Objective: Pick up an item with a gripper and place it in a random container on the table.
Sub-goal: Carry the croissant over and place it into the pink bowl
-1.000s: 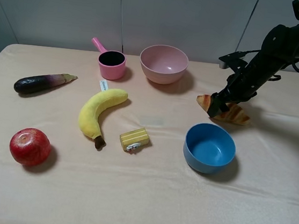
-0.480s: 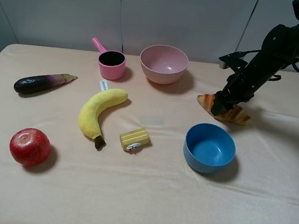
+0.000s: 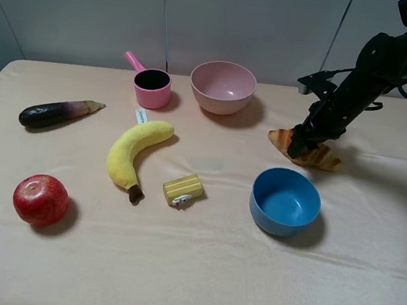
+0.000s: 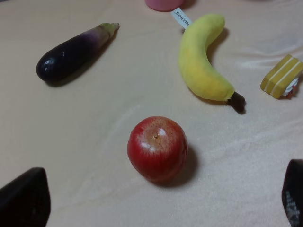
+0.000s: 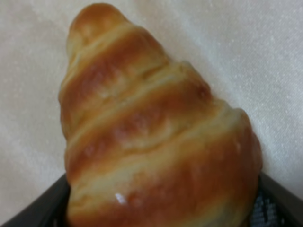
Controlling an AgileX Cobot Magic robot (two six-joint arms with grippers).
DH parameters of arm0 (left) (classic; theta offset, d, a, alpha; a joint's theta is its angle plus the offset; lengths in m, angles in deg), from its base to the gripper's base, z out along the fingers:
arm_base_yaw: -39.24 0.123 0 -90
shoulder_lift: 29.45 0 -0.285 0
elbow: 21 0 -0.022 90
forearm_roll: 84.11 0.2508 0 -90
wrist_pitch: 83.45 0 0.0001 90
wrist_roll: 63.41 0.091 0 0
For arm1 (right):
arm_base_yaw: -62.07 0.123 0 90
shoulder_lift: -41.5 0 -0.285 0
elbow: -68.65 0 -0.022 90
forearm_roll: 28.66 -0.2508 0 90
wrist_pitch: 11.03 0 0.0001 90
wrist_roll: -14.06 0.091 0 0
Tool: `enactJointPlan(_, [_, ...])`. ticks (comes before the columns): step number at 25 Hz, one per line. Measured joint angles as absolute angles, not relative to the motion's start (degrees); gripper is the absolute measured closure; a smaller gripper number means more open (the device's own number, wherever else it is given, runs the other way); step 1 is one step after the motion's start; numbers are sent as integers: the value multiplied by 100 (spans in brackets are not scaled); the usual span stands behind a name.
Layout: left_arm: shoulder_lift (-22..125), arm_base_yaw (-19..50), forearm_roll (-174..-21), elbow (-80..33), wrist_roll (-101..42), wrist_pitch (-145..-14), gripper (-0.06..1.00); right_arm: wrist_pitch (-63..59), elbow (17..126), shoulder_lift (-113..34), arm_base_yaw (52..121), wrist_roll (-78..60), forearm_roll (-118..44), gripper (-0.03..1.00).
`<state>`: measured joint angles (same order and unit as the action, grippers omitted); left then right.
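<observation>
The golden-brown croissant [image 3: 319, 155] lies on the peach-cloth table [image 3: 197, 270] at the right, behind the blue bowl. My right gripper [image 3: 301, 145] is down on its left half, jaws closed against its sides. In the right wrist view the croissant [image 5: 156, 132] fills the frame, with a dark finger [image 5: 45, 205] at each lower corner. The pale pink bowl [image 3: 223, 87] stands empty at the back centre. My left gripper [image 4: 158, 196] is open and empty above the red apple [image 4: 157, 149]; it is out of the exterior view.
A blue bowl [image 3: 285, 201] stands just in front of the croissant. A pink handled cup [image 3: 151, 86], banana [image 3: 134, 150], small yellow block [image 3: 182, 188], eggplant [image 3: 57, 113] and apple [image 3: 40, 199] lie to the left.
My right gripper has shifted a little up and right onto the croissant's middle, then held still. The croissant stays on the cloth. Nothing else has moved.
</observation>
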<state>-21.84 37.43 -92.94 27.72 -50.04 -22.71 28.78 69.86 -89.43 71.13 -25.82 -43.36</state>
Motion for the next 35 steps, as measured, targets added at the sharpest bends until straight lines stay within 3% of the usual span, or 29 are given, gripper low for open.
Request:
enactJointPlan(10, [-2184, 3743, -9294, 2772, -5004, -2271, -5, 3348, 7373, -8735, 7113, -2536, -4097, 49])
enactJointPlan(26, [-2184, 3743, -9294, 2772, -5004, -2271, -5, 4943, 8958, -8711, 7127, -2305, -3972, 49])
enactJointPlan(35, [-2184, 3743, -9294, 2772, -5004, -2271, -5, 5127, 9696, -8711, 7567, -2305, -3608, 49])
